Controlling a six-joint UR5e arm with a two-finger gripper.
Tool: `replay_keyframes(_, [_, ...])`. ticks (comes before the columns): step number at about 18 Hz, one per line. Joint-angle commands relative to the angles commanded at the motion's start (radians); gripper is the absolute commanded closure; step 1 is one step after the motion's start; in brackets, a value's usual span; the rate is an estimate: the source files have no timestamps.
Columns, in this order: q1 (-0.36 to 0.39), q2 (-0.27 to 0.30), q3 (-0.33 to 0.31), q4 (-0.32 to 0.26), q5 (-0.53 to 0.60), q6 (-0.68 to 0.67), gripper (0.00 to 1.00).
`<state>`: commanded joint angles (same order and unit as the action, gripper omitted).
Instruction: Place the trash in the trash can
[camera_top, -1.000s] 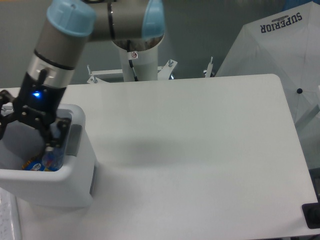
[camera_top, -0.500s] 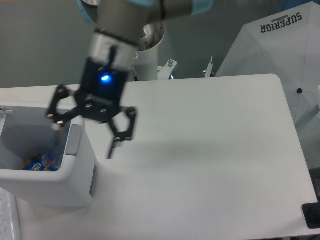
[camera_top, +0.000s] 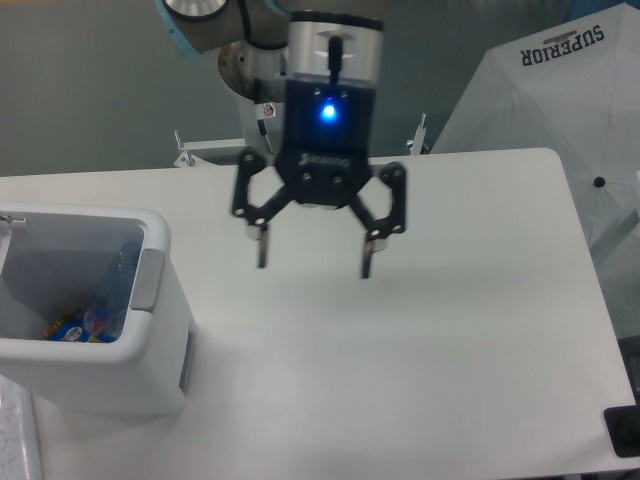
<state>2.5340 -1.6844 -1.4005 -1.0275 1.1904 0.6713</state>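
Gripper (camera_top: 313, 257) spread wide, empty, above table (camera_top: 440, 330). Bottle (camera_top: 112, 295) apparently inside trash can (camera_top: 150, 370); wrapper unseen, so declaring done risks missed item.

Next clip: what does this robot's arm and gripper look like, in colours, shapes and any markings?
The gripper is black, with two slim fingers on open linkage bars and dark tips. Its black body carries a glowing blue light and small unreadable lettering. Above it sits a silver-grey cylindrical wrist with a black cable running down it. The arm behind has grey joints with light blue caps.
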Motion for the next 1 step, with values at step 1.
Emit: replay_keyframes(1, [0.011,0.008,-0.005,-0.015,0.0,0.046,0.0])
